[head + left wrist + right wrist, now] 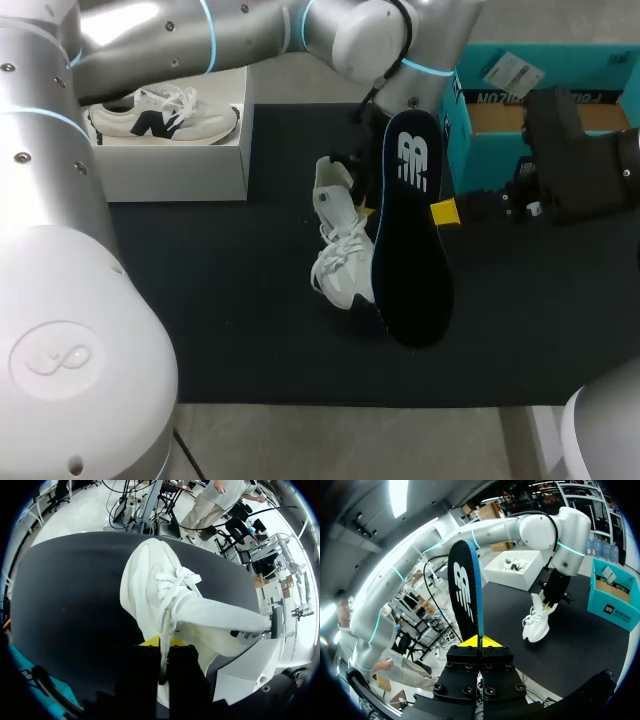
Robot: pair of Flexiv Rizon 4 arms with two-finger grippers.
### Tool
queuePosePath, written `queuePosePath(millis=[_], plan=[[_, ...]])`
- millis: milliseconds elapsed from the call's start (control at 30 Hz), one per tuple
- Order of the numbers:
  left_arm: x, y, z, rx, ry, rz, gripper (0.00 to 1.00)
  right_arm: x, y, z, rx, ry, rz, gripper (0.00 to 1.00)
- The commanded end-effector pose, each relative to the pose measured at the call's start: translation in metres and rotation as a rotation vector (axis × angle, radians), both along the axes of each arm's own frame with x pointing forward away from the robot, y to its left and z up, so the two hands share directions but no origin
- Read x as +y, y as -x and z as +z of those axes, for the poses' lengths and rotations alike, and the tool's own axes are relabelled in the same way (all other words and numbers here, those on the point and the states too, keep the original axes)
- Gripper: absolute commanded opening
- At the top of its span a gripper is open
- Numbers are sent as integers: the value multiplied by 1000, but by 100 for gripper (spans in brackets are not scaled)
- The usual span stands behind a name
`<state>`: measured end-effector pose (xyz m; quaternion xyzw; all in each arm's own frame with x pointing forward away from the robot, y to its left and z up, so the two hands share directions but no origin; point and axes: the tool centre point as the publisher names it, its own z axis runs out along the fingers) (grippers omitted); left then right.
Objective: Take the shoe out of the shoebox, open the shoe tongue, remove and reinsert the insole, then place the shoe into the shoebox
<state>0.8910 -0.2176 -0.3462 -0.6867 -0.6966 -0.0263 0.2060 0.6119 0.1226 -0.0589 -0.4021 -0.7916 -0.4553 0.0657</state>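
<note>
While left pincer (161,645) grips shoe (155,585), right pincer (480,641) grips insole (464,590).

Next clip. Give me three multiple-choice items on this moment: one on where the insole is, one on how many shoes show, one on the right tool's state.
1. Where is the insole?
A. inside the sneaker
B. in the right tool, out of the sneaker
C. on the floor

2. How many white sneakers show?
A. one
B. two
C. three

3. The right tool is:
A. open
B. shut on the insole
C. shut on a lace

Key:
1 B: the insole stands on end between that tool's fingers, beside the sneaker.
2 B: one is at the left tool, and a second sneaker lies in the white shoebox.
3 B: both yellow tips press the insole's edge from two sides.
</note>
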Motion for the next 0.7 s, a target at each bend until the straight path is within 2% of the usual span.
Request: queuePosePath(millis=[33,700], plan=[[-5,-1,-7,2,-41,-29,0,4,-5,0,5,3,3,0],[-14,-5,-38,30,-82,-43,0,4,-5,0,5,3,3,0]])
